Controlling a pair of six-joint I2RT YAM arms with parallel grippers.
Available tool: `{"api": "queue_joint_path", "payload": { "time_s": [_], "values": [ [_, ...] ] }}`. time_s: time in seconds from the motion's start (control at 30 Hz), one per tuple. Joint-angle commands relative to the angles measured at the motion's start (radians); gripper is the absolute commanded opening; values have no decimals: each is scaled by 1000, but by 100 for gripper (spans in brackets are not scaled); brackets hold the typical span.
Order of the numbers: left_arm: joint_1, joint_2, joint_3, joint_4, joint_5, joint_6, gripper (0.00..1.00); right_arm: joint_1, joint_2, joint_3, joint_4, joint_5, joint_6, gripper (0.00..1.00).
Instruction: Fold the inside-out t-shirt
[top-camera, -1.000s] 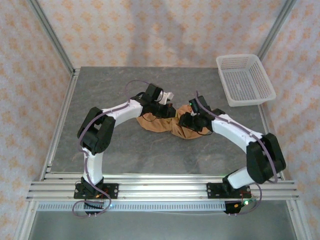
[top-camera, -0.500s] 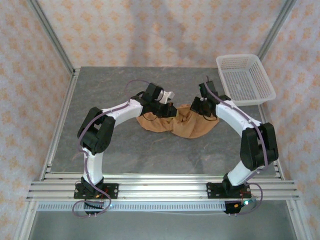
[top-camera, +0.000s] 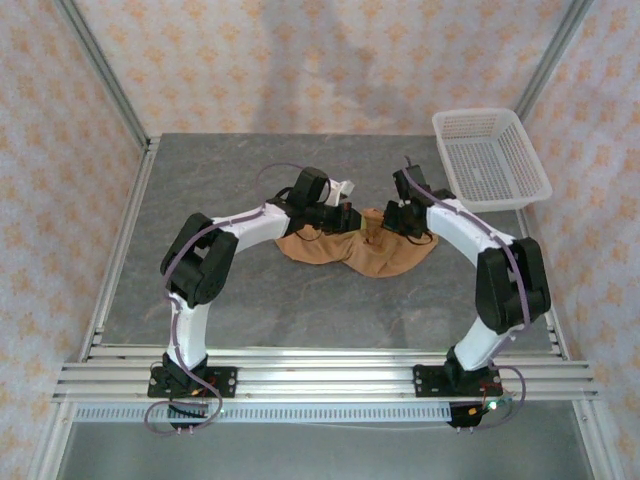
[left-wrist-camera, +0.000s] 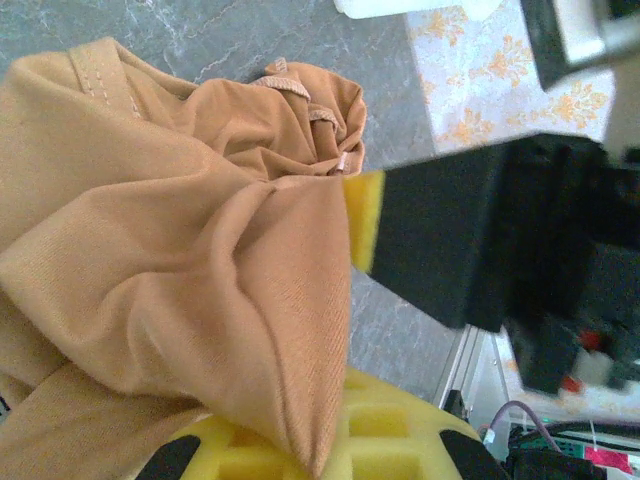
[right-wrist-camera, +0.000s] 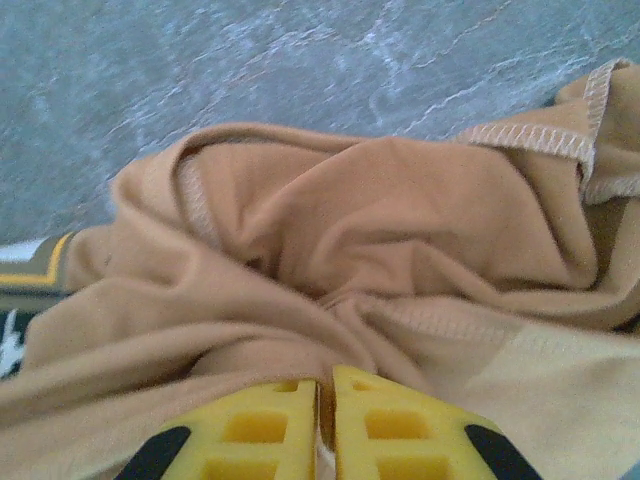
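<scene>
One orange-tan inside-out t-shirt (top-camera: 350, 252) lies crumpled in the middle of the desk (top-camera: 300, 300), a peak of it raised between two claws. The left claw (top-camera: 350, 216) is clamped tight on one fold, and the right claw (top-camera: 388, 222), fingers all but touching, pinches another. One white mesh basket (top-camera: 478, 114) sits at the far right corner, well apart.
</scene>
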Motion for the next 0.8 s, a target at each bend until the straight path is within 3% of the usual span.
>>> {"api": "queue_joint_path", "payload": {
  "time_s": [0.0,0.4,0.67,0.77],
  "values": [
    [0,-13,-14,18,18,6,0,40,-94,-29,-22,-16,48,13],
    [1,-48,-62,-9,8,32,0,87,-67,-181,176,-125,245,10],
    [0,-61,-95,-14,3,40,0,89,-19,-178,232,-122,270,25],
    [0,-62,-95,-17,2,41,0,88,0,-171,229,-123,264,27]
  ]
}}
